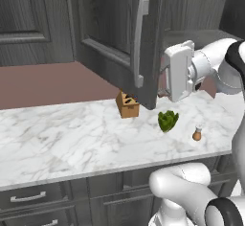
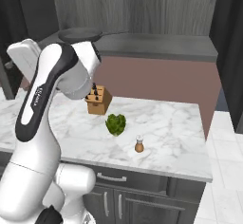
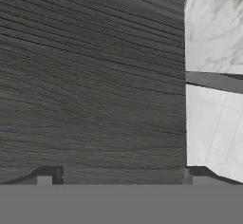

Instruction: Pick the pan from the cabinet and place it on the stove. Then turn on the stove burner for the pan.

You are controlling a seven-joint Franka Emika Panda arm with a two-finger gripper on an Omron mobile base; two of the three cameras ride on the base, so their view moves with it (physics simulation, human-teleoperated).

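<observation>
Left base view, near to far: the marble worktop carries a small shaker close to its front edge toward the right end, a green leafy vegetable just behind it, and a wooden knife block near the back edge. Above them the cabinet door hangs swung out over the worktop, its long silver bar handle facing this camera. The gripper sits just behind the door's free edge, probably to push it wider. Hand view confirms this: dark wood grain right before the fingertips, worktop showing past the door's edge. They appear spread with nothing between them, so open and empty. Right base view shows the pan resting on the cabinet shelf, up behind the arm, untouched; the door likely needs clearing before any reach.
</observation>
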